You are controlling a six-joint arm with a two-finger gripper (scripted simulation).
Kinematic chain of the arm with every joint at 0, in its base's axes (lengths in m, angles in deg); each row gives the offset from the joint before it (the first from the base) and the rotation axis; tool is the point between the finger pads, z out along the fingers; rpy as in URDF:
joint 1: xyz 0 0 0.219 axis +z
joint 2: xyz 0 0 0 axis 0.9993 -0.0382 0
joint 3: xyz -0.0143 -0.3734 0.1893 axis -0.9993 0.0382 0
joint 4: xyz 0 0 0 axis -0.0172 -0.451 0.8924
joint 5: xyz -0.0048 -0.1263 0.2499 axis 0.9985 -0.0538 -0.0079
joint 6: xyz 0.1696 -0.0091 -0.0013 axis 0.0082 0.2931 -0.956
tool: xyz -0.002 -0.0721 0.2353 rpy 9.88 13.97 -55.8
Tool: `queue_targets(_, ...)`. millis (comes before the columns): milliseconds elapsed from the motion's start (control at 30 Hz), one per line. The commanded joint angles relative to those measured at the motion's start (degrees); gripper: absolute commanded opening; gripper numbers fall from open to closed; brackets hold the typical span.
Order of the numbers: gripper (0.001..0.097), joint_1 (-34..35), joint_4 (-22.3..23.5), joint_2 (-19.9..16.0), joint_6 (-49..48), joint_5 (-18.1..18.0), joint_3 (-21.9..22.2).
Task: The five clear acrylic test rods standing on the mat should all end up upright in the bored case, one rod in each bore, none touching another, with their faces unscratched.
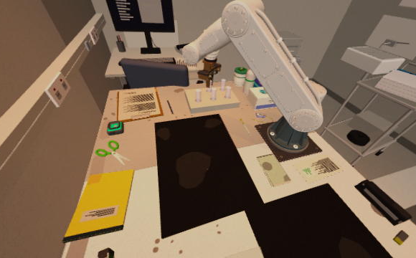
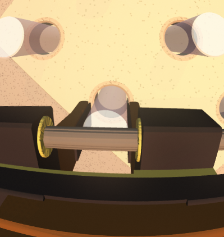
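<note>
A clear acrylic rod (image 2: 109, 105) stands in a bore of the case, and my gripper's (image 2: 109, 112) fingers are closed on its two sides. The bored case (image 1: 211, 99) sits at the far end of the table, with my gripper (image 1: 209, 80) above its back edge. Other rods stand upright in the case: one at the left (image 1: 198, 95), one in the middle (image 1: 213, 94), one at the right (image 1: 228, 92) and one behind (image 1: 223, 84). The wrist camera shows three seated rods (image 2: 18, 36) (image 2: 202, 35) apart from the held one. The dark mat (image 1: 197, 168) lies mid-table with no rods on it.
A tissue box (image 1: 261, 98) and white containers (image 1: 240, 76) stand just right of the case. A printed sheet (image 1: 138, 104) lies to its left. A chair back (image 1: 154, 73) rises behind the table's far edge. The arm's base (image 1: 288, 138) sits at the right.
</note>
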Motion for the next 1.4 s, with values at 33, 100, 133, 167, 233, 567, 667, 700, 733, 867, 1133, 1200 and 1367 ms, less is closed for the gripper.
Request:
queue_targets(33, 0.0015, 0.0, 0.0, 0.1, 0.0, 0.0, -0.1)
queue_targets(100, 0.0015, 0.0, 0.0, 0.1, 0.0, 0.0, -0.1)
queue_targets(133, 0.0015, 0.0, 0.0, 0.1, 0.0, 0.0, -0.1)
queue_targets(167, 0.0015, 0.0, 0.0, 0.1, 0.0, 0.0, -0.1)
queue_targets(233, 0.0020, 0.0, 0.0, 0.1, 0.0, 0.0, -0.1)
queue_targets(567, 0.0220, 0.0, 0.0, 0.1, 0.0, 0.0, -0.1)
queue_targets(667, 0.0280, 0.0, 0.0, 0.1, 0.0, 0.0, -0.1)
queue_targets(700, 0.0300, 0.0, 0.0, 0.1, 0.0, 0.0, -0.1)
queue_targets(733, 0.0320, 0.0, 0.0, 0.1, 0.0, 0.0, -0.1)
queue_targets(867, 0.0400, 0.0, 0.0, 0.1, 0.0, 0.0, -0.1)
queue_targets(1133, 0.0435, 0.0, 0.0, 0.1, 0.0, 0.0, 0.0)
queue_targets(1200, 0.0435, 0.0, 0.0, 0.1, 0.0, 0.0, 0.0)
queue_targets(1367, 0.0435, 0.0, 0.0, 0.1, 0.0, 0.0, 0.0)
